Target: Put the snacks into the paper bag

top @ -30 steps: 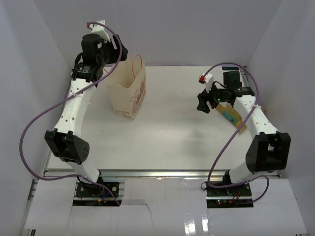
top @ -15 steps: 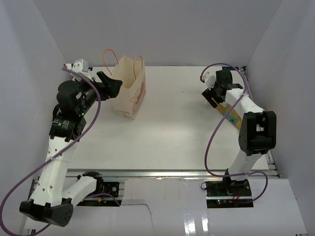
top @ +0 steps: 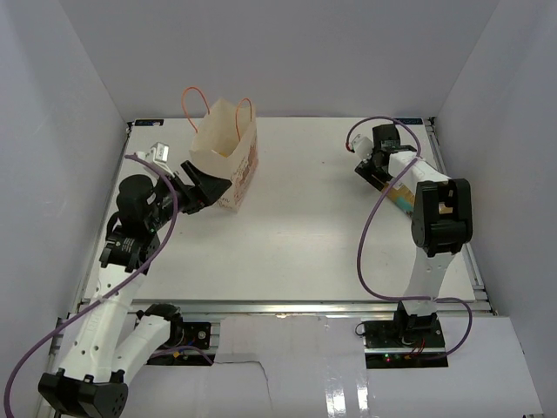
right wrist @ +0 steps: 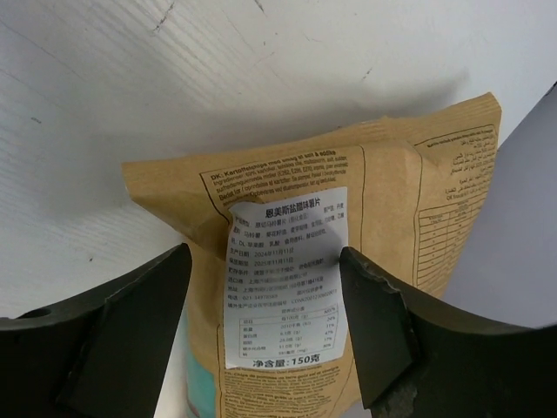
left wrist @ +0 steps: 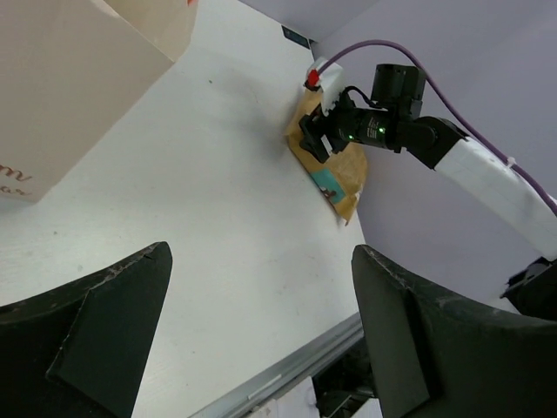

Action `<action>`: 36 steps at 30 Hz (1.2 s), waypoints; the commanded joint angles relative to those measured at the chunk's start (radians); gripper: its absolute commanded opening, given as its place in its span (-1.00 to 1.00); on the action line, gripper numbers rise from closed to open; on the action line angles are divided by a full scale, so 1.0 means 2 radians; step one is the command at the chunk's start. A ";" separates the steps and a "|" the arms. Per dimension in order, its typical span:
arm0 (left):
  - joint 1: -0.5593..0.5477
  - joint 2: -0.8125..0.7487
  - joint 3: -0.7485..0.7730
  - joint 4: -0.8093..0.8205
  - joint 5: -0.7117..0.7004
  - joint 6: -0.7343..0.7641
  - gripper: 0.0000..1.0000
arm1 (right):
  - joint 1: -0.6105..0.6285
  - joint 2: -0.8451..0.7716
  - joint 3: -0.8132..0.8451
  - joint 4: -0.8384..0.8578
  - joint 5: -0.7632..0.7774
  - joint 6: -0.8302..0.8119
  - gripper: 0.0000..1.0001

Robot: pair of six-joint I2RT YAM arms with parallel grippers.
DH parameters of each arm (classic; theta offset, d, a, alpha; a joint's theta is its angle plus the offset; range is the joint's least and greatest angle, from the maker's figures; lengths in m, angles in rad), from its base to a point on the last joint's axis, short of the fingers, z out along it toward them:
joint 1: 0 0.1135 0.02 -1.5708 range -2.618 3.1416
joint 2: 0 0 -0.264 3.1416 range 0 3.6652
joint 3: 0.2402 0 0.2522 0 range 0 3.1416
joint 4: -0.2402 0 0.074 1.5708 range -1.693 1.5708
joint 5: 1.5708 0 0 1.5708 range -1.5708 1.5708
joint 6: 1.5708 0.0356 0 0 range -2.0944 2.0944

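Most of the pouch point(top: 401, 197) hides beneath the right arm point(top: 439, 218).

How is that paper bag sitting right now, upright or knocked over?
Upright. The paper bag stands on its base on the table, its open mouth facing up toward the top camera.
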 commanded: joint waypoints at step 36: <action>-0.198 0.435 0.127 0.242 0.101 -0.164 0.89 | 0.066 -0.334 -0.209 -0.079 -0.527 0.026 -0.85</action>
